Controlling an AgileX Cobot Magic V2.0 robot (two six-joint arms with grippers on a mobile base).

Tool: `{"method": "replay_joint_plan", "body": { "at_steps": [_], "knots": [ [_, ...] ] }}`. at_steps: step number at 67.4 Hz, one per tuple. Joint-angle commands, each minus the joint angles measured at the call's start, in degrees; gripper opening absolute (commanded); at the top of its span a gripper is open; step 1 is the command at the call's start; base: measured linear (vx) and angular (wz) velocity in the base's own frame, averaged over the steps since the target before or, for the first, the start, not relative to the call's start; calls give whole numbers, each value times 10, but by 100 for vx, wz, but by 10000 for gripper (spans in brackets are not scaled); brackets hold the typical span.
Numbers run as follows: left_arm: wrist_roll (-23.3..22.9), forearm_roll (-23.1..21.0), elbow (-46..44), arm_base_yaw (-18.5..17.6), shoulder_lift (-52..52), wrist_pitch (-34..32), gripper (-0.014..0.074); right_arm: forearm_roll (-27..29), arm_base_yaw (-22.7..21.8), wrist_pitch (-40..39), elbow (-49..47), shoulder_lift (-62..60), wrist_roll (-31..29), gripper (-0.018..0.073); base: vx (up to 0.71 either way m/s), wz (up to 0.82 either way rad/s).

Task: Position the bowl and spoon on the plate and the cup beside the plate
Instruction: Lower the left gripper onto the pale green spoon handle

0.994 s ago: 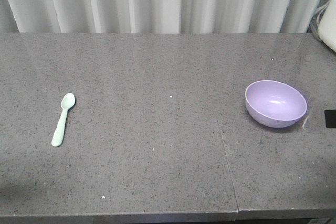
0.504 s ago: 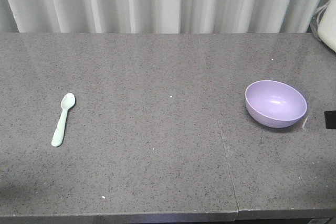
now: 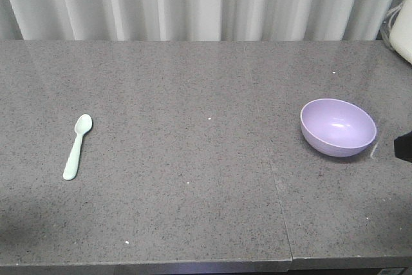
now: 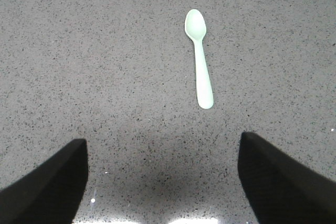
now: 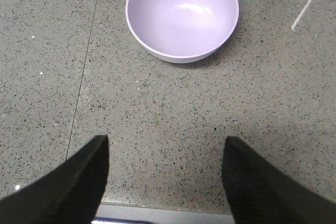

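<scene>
Grey speckled counter (image 3: 193, 82) w/ a pale pleated curtain (image 3: 193, 1) along its far edge.

Left part: spoon (image 3: 77, 147) lies flat on the counter, scoop end far, scoop side up, handle pointing near & angled slightly left. Nothing touches it. In the left wrist view the spoon (image 4: 199, 59) sits far of the left gripper (image 4: 163, 140), a bit right of ctr, well apart from both fingers. The left gripper is spread wide, nothing in its grasp. Its dark fingers (image 4: 47, 182) show only at the near corners, w/ bare counter & a soft shadow btwn them.

Mid-right: a thin seam (image 3: 278, 198) runs near-to-far thru the near part of the counter.

Right part: bowl (image 3: 338, 127) stands upright, right of the seam, approx mid-depth, open side up, nothing inside, glossy highlight on the inner wall. In the right wrist view the bowl (image 5: 182, 14) is far of the right gripper (image 5: 166, 140), approx ctr'd btwn the fingers & apart from both. The right gripper is also wide apart, gripping nothing; its fingers (image 5: 68, 182) sit at the near corners.

A short white streak (image 3: 373, 151) lies on the counter just right of the bowl. A dark shape (image 3: 404, 146) is cut by the right frame edge, near the bowl; can't tell what it is. A white object (image 3: 402, 27) sits at the far right, mostly out of frame.
</scene>
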Motion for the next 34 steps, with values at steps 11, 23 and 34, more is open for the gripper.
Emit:
{"method": "replay_joint_plan", "body": {
  "at_steps": [11,23,34],
  "knots": [
    [7,-31,-19,-2,13,-30,586,-6,-2,-28,-19,-4,-3,490,0,0],
    [12,-57,-19,-18,66,-27,584,-6,-2,-30,-19,-4,-3,490,0,0],
    [11,-59,-27,-51,130,-41,570,-6,-2,-30,-19,-4,-3,490,0,0]
  ]
}}
